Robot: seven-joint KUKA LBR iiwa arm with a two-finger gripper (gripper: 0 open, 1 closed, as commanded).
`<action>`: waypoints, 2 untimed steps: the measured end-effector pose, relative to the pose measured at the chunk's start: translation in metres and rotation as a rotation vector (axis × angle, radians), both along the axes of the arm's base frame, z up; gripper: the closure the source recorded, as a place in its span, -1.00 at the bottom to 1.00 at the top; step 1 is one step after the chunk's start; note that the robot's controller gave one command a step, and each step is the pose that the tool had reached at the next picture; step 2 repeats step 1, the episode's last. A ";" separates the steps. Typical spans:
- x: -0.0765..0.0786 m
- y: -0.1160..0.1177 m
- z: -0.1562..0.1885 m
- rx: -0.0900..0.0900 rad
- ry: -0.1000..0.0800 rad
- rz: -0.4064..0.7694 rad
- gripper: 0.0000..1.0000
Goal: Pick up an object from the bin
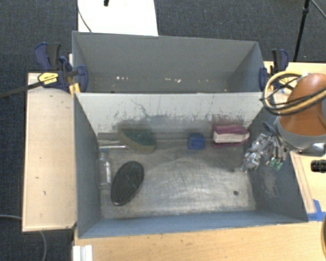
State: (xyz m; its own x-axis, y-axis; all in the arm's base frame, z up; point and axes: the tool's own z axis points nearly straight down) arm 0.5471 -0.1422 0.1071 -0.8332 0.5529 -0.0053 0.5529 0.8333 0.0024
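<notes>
The gripper (257, 155) hangs low against the right wall of the grey bin (168, 94); whether it is open or closed cannot be told. Nearest it, a pink box (230, 134) lies against the back wall, beside a small blue block (196, 142). A green brush (137, 139) and a black oval brush (126, 182) lie well to the left.

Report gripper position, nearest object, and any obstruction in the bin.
Gripper by the bin's right wall, apart from everything. Nearest: pink-and-white box against back wall. Blue block left of it; nothing lies between gripper and box.
</notes>
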 end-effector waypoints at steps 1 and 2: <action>0.001 0.000 0.024 0.000 -0.001 0.007 1.00; 0.001 0.000 0.024 0.000 -0.001 0.007 1.00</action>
